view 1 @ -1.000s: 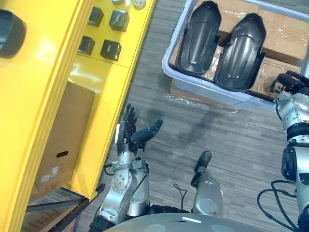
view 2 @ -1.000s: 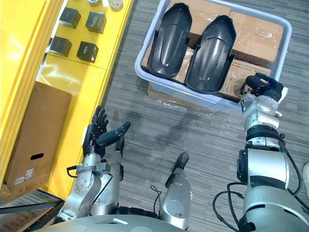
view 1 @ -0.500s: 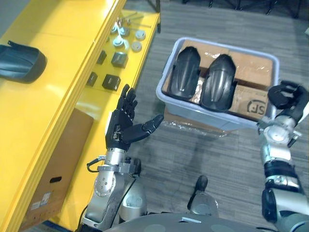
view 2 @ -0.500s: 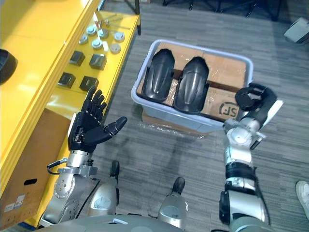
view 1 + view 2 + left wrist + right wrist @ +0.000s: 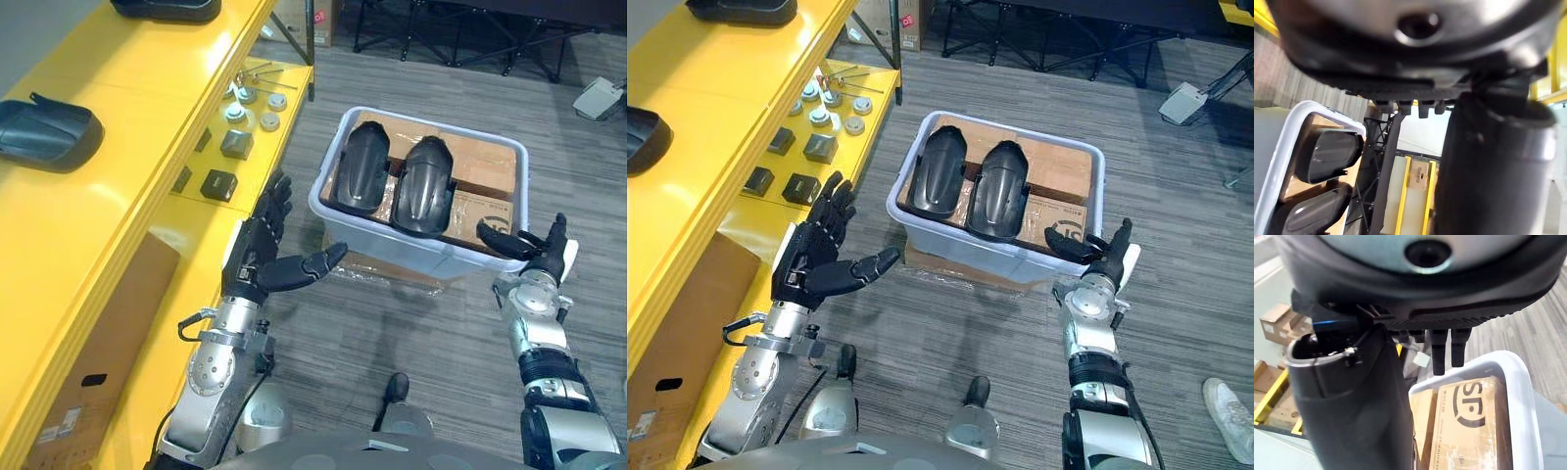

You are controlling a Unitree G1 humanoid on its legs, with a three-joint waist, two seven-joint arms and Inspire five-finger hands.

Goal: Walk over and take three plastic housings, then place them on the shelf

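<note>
Two dark plastic housings (image 5: 361, 181) (image 5: 423, 186) lie side by side in a pale grey bin (image 5: 431, 257) on the floor, on top of cardboard boxes. On the yellow shelf (image 5: 127, 88) at the left rest another housing (image 5: 47, 132) and, further back, a second one (image 5: 167, 8). My left hand (image 5: 257, 262) is raised between shelf and bin, open and empty, with the thumb pointing toward the bin. By the bin's near right corner my right hand (image 5: 537, 253) is held open with straight fingers (image 5: 1449, 347), holding nothing.
Small dark blocks (image 5: 217, 184) and round metal parts (image 5: 263, 119) sit on the shelf's lower level. A cardboard box (image 5: 108, 323) stands under the shelf. Dark furniture legs (image 5: 441, 39) and a white object (image 5: 600, 96) are behind the bin. A person's shoe (image 5: 1229, 416) is at the lower right.
The camera has tilted up, so the whole scene has shifted and the shelf top has come into view. My right hand's curled fingers have straightened. The left hand stays open.
</note>
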